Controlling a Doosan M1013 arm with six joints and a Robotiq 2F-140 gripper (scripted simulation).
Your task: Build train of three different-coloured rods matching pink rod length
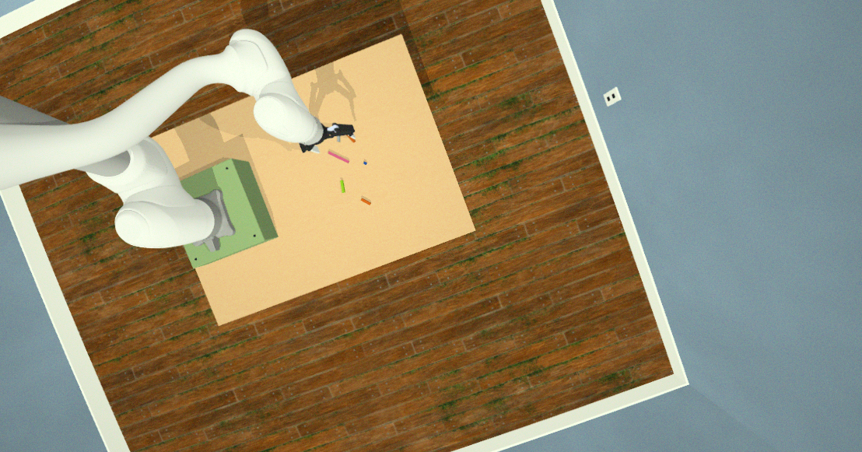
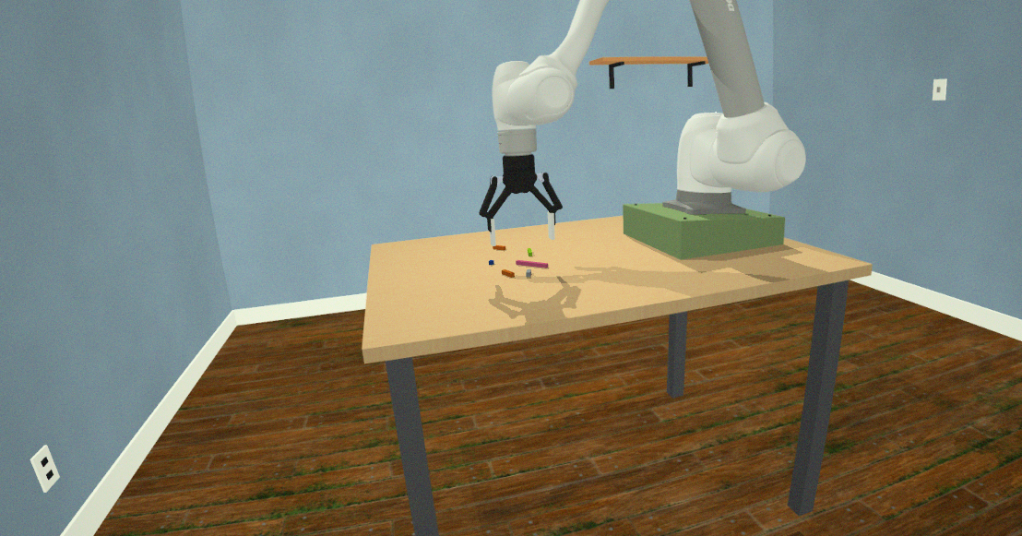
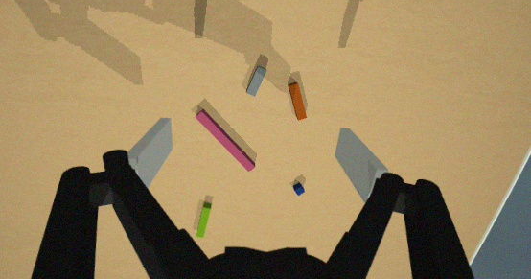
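Several small rods lie apart on the tan table. In the wrist view the pink rod [image 3: 224,140] lies slanted in the middle. A grey rod [image 3: 256,81] and an orange rod [image 3: 297,101] lie beyond it. A blue rod [image 3: 298,189] and a lime rod [image 3: 204,220] lie nearer. A second orange rod [image 1: 365,200] lies apart from the others, past the lime rod [image 1: 342,185]. My gripper [image 3: 256,137] is open and empty. It hangs well above the table [image 2: 522,232], over the pink rod [image 2: 531,264]. No rods touch each other.
The arm's green base block [image 2: 702,230] stands at the middle of one short table edge, away from the rods. A table edge shows at the right of the wrist view [image 3: 498,210]. The gripper's shadow [image 2: 532,306] falls on the table towards its front edge.
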